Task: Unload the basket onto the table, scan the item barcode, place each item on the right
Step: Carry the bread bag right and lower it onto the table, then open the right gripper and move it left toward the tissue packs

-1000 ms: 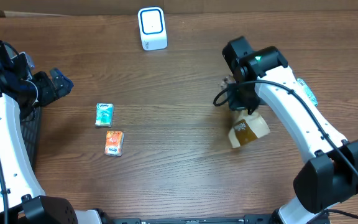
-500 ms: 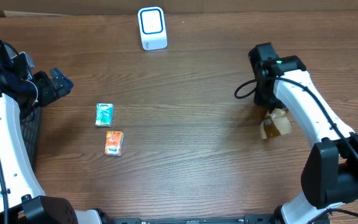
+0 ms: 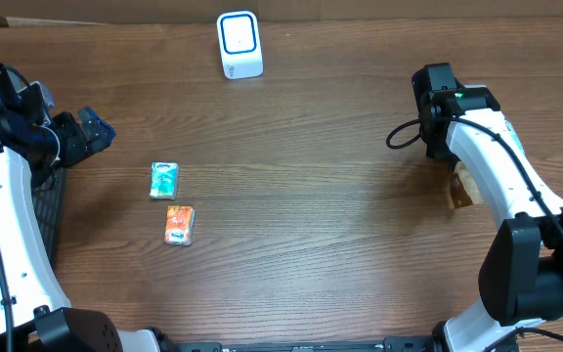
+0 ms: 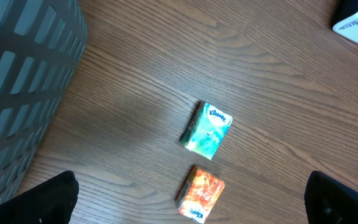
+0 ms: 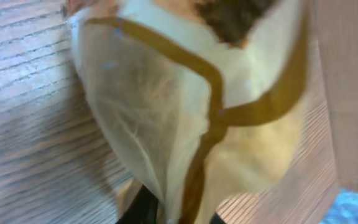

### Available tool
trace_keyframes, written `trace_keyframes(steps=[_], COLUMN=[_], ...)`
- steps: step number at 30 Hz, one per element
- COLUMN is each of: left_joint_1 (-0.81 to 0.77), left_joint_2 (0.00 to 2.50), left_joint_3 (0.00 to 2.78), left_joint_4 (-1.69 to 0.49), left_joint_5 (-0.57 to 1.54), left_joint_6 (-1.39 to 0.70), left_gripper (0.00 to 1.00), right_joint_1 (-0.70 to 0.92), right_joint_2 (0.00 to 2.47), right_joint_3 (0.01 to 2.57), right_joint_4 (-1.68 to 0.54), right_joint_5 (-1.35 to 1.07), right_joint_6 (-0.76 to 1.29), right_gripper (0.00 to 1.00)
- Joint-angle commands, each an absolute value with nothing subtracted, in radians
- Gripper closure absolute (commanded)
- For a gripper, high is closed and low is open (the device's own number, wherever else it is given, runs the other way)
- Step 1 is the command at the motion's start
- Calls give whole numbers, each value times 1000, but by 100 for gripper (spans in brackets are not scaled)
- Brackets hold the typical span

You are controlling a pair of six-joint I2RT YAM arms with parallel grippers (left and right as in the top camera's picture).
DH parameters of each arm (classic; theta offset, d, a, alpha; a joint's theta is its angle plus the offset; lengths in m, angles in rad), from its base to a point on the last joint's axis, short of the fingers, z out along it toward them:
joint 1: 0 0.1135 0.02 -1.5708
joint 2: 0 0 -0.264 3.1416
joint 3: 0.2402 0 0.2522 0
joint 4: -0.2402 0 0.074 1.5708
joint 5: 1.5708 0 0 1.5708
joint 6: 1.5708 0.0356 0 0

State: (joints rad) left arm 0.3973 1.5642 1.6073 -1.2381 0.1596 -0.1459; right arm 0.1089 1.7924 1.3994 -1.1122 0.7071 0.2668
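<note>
Overhead, the right arm [image 3: 492, 171] has swung farther right than a second ago, taking the packet [image 3: 460, 188] along. Only a tan corner shows beneath the arm, which hides the right gripper. The left gripper [image 3: 86, 131] sits wide open and empty at far left. In the right wrist view the cream, brown-striped packet fills the blurred frame. I cannot tell whether the jaws grip it.

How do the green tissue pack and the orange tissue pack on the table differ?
The green tissue pack is teal; the orange tissue pack is orange. The green one lies nearer the white scanner, the orange one farther from it. Both lie flat, apart, alike in size.
</note>
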Motion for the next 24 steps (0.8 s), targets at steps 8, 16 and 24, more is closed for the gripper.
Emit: trace_keyframes(steps=[8, 16, 24], left_joint_1=[398, 398, 398], left_joint_2=[1566, 1566, 1566], left_joint_3=[1625, 1625, 1625], left_joint_4=[-1237, -1237, -1237], left_joint_5=[157, 157, 157], left_joint_6=[-131, -131, -131], left_gripper=[0, 0, 0], right_joint_1=[138, 174, 240], right_joint_2=[1794, 1792, 1790], right_joint_3=[1393, 1457, 1541], right_joint_4=[-1063, -1061, -987], right_joint_5=[612, 366, -334], right_joint_6=[204, 213, 208], right_gripper=[38, 32, 0])
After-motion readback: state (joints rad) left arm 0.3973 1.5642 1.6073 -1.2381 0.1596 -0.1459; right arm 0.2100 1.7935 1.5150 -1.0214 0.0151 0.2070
